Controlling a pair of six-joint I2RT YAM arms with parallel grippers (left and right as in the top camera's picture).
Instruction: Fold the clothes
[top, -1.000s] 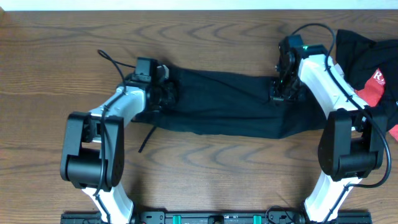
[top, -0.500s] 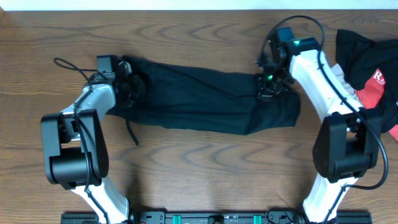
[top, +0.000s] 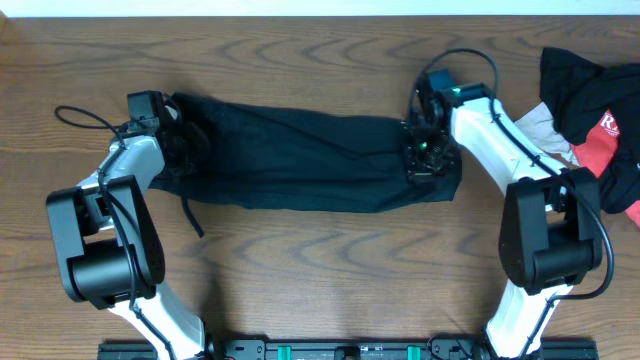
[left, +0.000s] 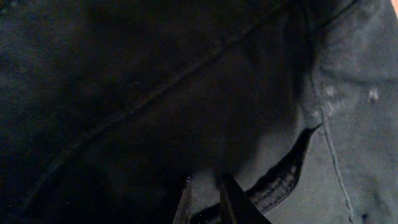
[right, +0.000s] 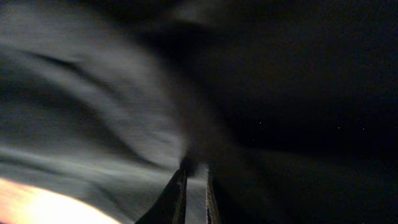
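The clothes (top: 300, 165) are soft, matt black cloth, loosely creased and wrinkled. The left wrist view shows a raised stitched seam (left: 155, 93) and a thicker, ribbed-looking hem edge (left: 280, 180), with a little pale lint on the weave. The table (top: 330, 270) is brown wood grain, smooth with a low sheen. The arm shells (top: 495, 130) are smooth white plastic, faintly glossy, and the joint housings (top: 100, 270) are matt black plastic. The black-and-red garment (top: 590, 110) is soft cloth too, with a flat printed patch.

Brown wood-grain table (top: 320, 262), evenly lit
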